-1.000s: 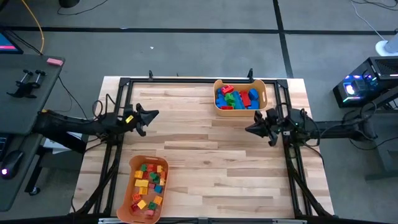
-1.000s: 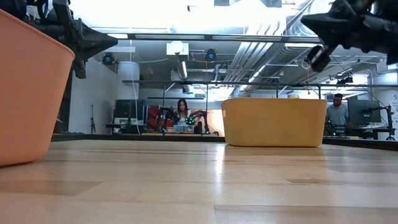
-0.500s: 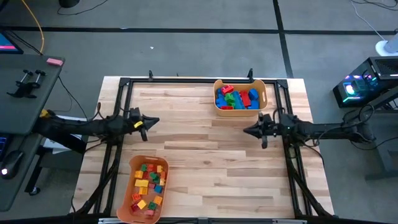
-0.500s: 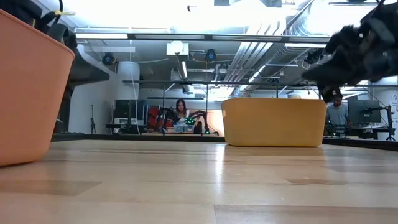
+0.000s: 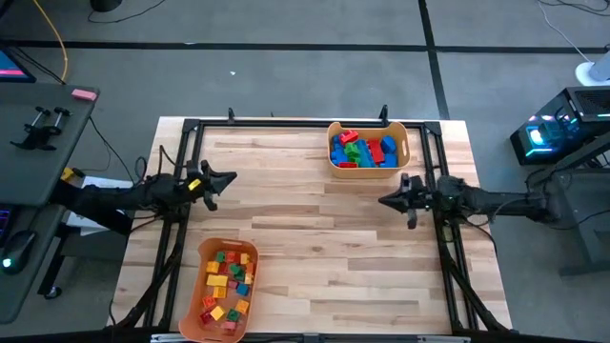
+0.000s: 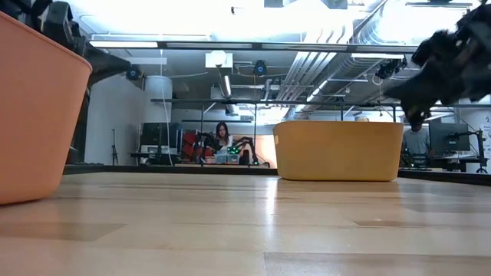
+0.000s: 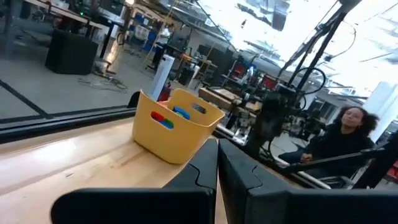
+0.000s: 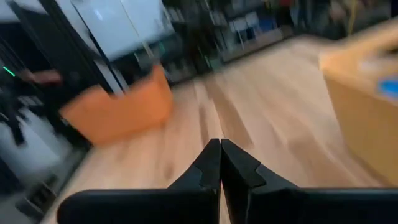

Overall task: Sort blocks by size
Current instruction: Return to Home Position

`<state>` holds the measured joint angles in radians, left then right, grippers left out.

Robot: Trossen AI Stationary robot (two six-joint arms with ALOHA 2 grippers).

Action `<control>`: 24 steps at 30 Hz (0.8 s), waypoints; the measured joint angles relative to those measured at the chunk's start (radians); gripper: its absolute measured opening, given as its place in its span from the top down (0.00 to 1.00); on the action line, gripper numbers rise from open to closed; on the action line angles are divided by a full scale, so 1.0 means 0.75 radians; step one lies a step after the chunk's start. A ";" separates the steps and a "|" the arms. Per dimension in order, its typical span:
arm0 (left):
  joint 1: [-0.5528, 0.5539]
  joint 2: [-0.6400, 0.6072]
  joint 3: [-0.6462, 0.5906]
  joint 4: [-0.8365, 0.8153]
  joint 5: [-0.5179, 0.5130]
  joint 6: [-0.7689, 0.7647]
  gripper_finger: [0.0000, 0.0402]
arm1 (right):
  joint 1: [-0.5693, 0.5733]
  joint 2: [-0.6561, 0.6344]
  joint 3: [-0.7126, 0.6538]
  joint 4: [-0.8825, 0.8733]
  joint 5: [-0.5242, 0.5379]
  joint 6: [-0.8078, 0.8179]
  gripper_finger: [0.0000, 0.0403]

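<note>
The blocks lie in two bins. Larger red, blue and green blocks [image 5: 362, 151] fill the yellow bin [image 5: 408, 145] at the table's far edge. Small mixed-colour blocks [image 5: 227, 282] fill the orange bin [image 5: 202, 255] at the near left. My left gripper [image 5: 233, 178] is shut and empty at the table's left side, pointing level toward the right; its wrist view shows its shut fingertips [image 7: 217, 149] before the yellow bin [image 7: 177, 127]. My right gripper [image 5: 382, 201] is shut and empty at the right side, just near of the yellow bin, pointing left toward the orange bin [image 8: 118, 112].
Bare wooden table top [image 5: 315, 238] spreads between the two grippers. A black frame [image 5: 286, 122] runs along the far edge and down both sides. Beyond the table a person [image 7: 342, 137] sits, and others [image 6: 224, 138] show in the room behind.
My right gripper has sunk toward the table and tipped closer to level. My left gripper has drawn back a little toward the table's left edge. Both stayed shut and empty. The bins and blocks have not moved.
</note>
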<state>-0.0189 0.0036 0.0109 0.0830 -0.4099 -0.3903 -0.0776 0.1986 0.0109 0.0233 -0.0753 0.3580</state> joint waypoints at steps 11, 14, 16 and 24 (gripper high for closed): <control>-0.003 0.000 0.001 -0.021 -0.003 0.000 1.00 | -0.017 -0.265 -0.002 0.157 -0.009 -0.001 1.00; -0.002 0.000 0.001 -0.020 -0.002 0.000 1.00 | -0.031 -0.256 -0.002 0.139 -0.007 0.000 1.00; -0.002 0.008 0.001 -0.022 -0.002 0.000 1.00 | -0.030 -0.254 -0.002 0.118 -0.007 0.000 1.00; -0.002 0.017 0.001 -0.026 -0.002 0.000 1.00 | -0.030 -0.252 -0.002 0.055 -0.008 0.000 1.00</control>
<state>-0.0204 0.0161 0.0116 0.0633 -0.4113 -0.3901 -0.1001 0.0093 0.0097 0.0642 -0.0811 0.3579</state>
